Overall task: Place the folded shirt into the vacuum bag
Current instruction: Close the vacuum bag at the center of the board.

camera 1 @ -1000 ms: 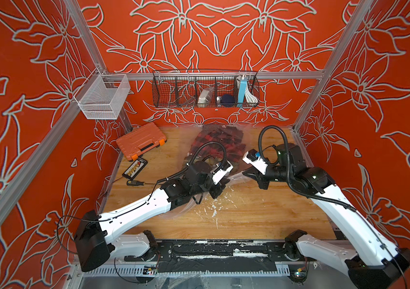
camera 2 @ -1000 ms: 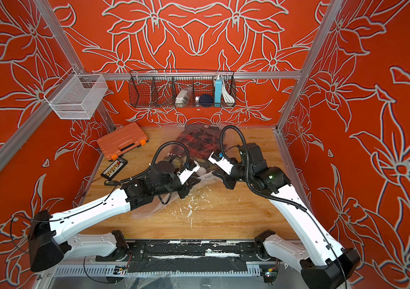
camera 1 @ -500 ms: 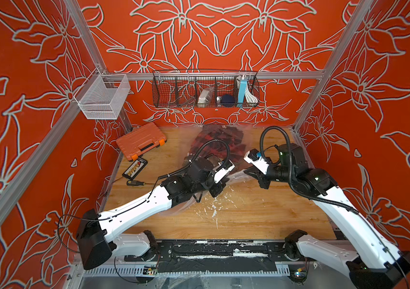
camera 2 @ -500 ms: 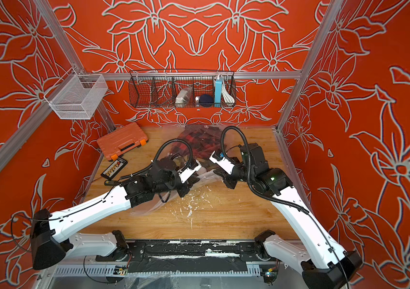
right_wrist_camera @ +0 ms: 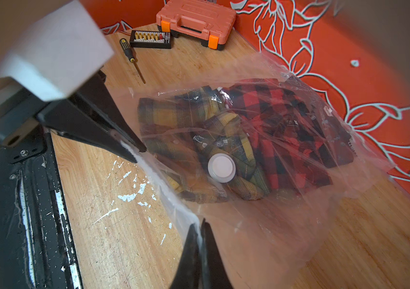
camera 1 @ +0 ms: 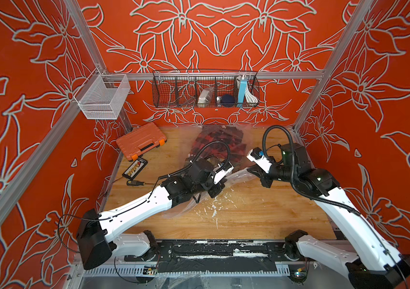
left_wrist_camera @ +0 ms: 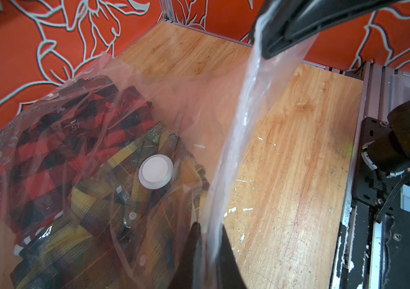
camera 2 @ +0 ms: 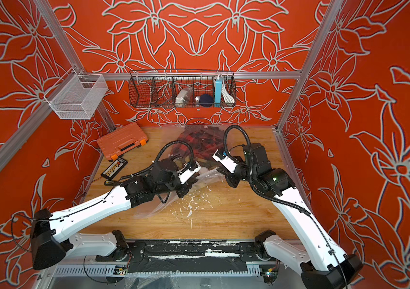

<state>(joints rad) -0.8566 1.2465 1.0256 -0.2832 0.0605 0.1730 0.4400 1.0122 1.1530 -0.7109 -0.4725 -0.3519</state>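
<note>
While both arms have barely shifted this past second, the shirt, soft yellow plaid, stays inside the bag beside a red shirt, under the round white valve. The left gripper and right gripper stay clamped on the crinkly clear mouth strip, so insertion looks done.

Looking down from above, the left arm covers much of the vacuum bag and nearly all of the yellow plaid shirt. In each wrist view the jaws of the left gripper and of the right gripper run off the picture's edge. A white block close to the lens is a blur. The bits in the wire basket are too small to name.
</note>
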